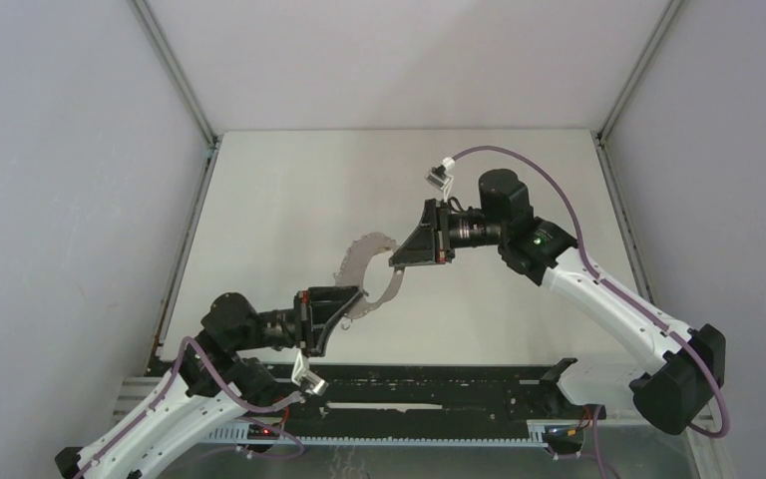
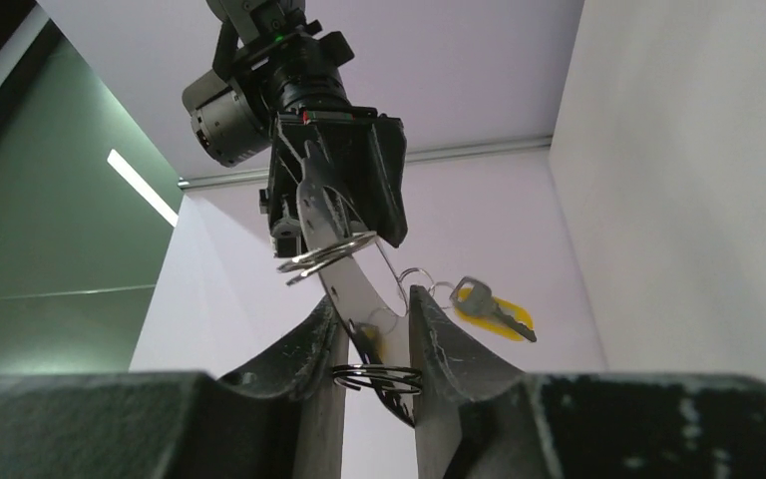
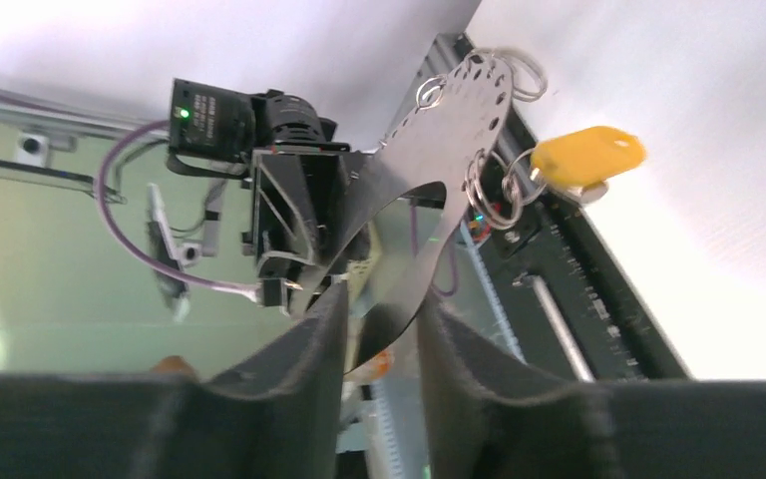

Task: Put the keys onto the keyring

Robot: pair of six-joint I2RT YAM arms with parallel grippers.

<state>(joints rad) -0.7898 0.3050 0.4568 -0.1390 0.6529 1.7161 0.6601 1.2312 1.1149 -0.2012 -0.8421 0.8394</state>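
Flat grey perforated keyring (image 3: 456,115), yellow key (image 3: 588,155) dangling, spans diagonally from the left claw (image 2: 375,299), whose grip is unclear, to the right claw (image 3: 384,297), its jaws apart.

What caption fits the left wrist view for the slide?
Left gripper grips the keyring below the right gripper; yellow-headed key hangs from a rim loop.

The right arm (image 1: 608,299) and left arm (image 1: 160,419) are white tubes with chunky black joints. A purple cable (image 1: 504,149) loops over the right one, which has a tiny green light (image 1: 536,239). The left one has a purple cable (image 3: 101,200) too. The left gripper (image 2: 374,296) has black, scratched fingers (image 2: 449,349).
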